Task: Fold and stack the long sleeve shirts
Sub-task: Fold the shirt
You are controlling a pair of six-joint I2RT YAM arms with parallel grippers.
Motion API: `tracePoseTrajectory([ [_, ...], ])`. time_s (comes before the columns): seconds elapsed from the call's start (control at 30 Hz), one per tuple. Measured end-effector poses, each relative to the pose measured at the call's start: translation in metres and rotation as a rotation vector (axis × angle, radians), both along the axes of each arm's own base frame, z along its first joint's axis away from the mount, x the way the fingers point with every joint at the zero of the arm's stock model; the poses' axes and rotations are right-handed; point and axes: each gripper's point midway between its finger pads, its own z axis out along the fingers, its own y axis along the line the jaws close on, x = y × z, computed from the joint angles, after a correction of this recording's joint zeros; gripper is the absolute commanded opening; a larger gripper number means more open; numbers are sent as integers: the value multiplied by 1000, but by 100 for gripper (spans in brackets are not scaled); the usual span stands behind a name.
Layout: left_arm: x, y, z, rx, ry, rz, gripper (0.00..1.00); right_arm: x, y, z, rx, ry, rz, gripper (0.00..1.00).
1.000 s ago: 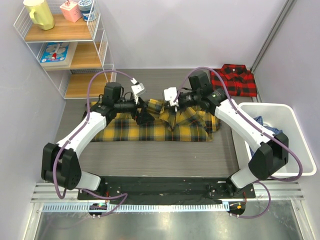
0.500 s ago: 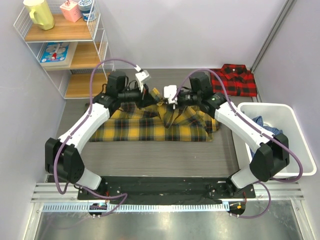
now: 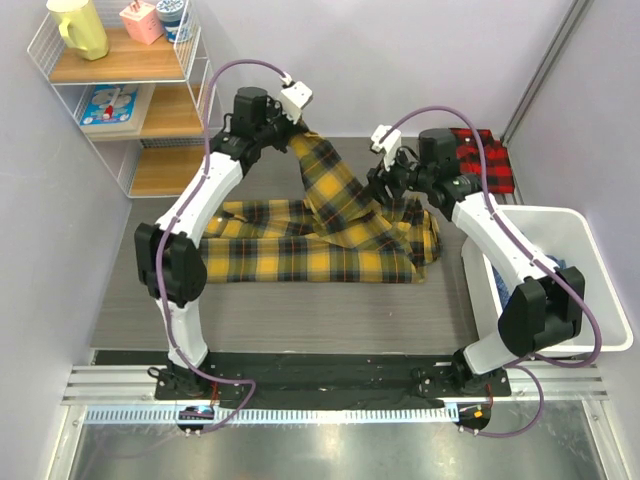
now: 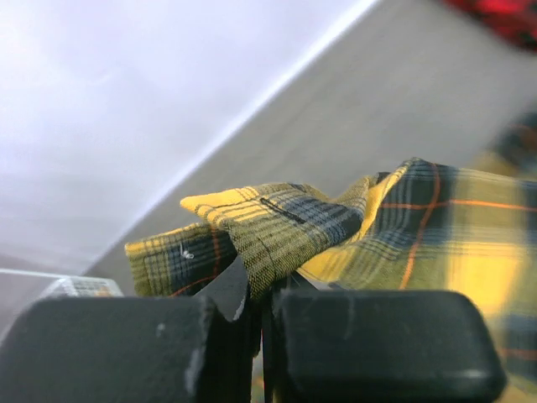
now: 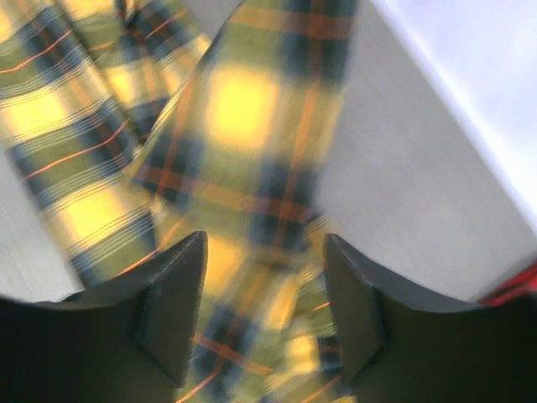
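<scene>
The yellow plaid long sleeve shirt lies spread across the middle of the table. One sleeve is pulled up and back from it. My left gripper is raised at the back, shut on that sleeve's cuff, which sticks out between the closed fingers. My right gripper hovers open over the shirt's right part, with only plaid cloth below its spread fingers. The red-and-black shirt lies folded at the back right, partly behind the right arm.
A wire shelf unit with a yellow jug and small items stands at the back left. A white bin holding blue cloth sits at the right edge. A grey wall runs close behind the table.
My left gripper shut on the yellow sleeve and lifted it up and back. My right gripper opened, let go of the cloth and drew off to the right.
</scene>
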Motion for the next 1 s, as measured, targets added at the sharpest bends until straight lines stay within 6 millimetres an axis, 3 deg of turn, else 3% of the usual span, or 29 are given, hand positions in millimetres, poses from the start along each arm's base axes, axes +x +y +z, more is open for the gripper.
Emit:
tracePoseTrajectory([
  [0.2,62,19,-24,93,-112,134,0,-29,3,-43,35,217,3,39],
  [0.33,92,36,-34,111,-158,196,0,-36,12,-60,72,324,16,35],
  [0.53,109,53,-26,96,-222,227,0,-36,26,-108,107,525,5,34],
  [0.63,109,48,-21,70,-238,197,0,-32,34,-131,123,609,-14,34],
  [0.77,81,30,-37,43,-177,60,0,-22,43,-154,142,689,-48,33],
  [0.93,-6,20,-71,43,12,-197,0,-12,40,-156,164,713,-81,33],
  [1.0,-38,24,-74,70,55,-293,0,-6,33,-153,174,706,-99,33],
])
